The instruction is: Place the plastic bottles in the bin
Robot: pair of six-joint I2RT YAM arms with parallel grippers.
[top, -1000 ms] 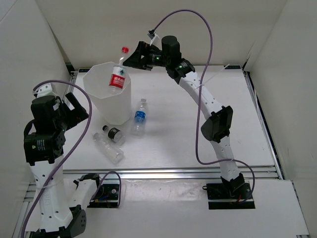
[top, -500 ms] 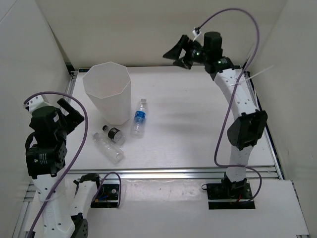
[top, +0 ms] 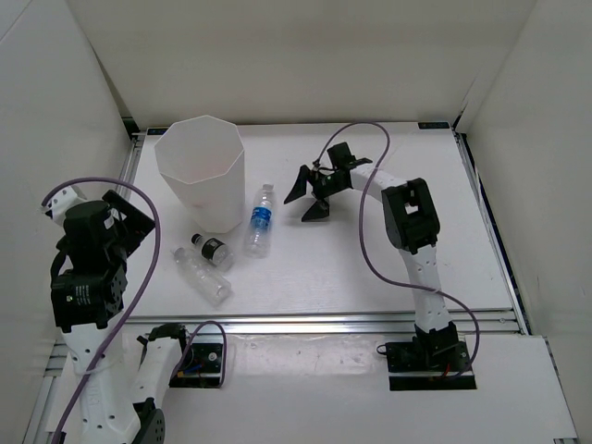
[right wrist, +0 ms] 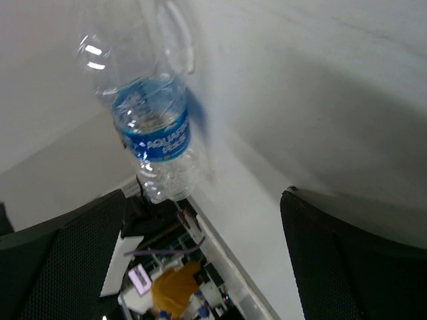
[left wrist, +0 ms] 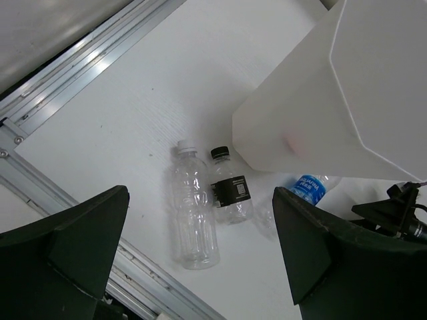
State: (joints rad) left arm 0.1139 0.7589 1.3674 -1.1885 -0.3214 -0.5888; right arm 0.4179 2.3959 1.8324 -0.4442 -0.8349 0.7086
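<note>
The white faceted bin [top: 199,171] stands at the back left. The blue-labelled bottle [top: 262,220] lies just right of it. The short black-capped bottle [top: 211,250] and the unlabelled bottle [top: 202,276] lie in front of it. My right gripper [top: 305,202] is open and empty, low over the table just right of the blue-labelled bottle [right wrist: 157,133]. My left gripper [top: 134,217] is open and empty, raised left of the bin [left wrist: 333,100]. The red-capped bottle is hidden; a faint pink patch shows through the bin wall in the left wrist view.
A metal rail [top: 324,324] runs along the table's near edge. White walls enclose the left, back and right sides. The left wrist view shows the unlabelled bottle [left wrist: 193,213] beside the black-capped bottle [left wrist: 230,193], and the blue-labelled bottle [left wrist: 309,189].
My right gripper held the red-capped bottle over the bin, let it go, swung away and came down beside the blue-labelled bottle. My left arm shifted slightly.
</note>
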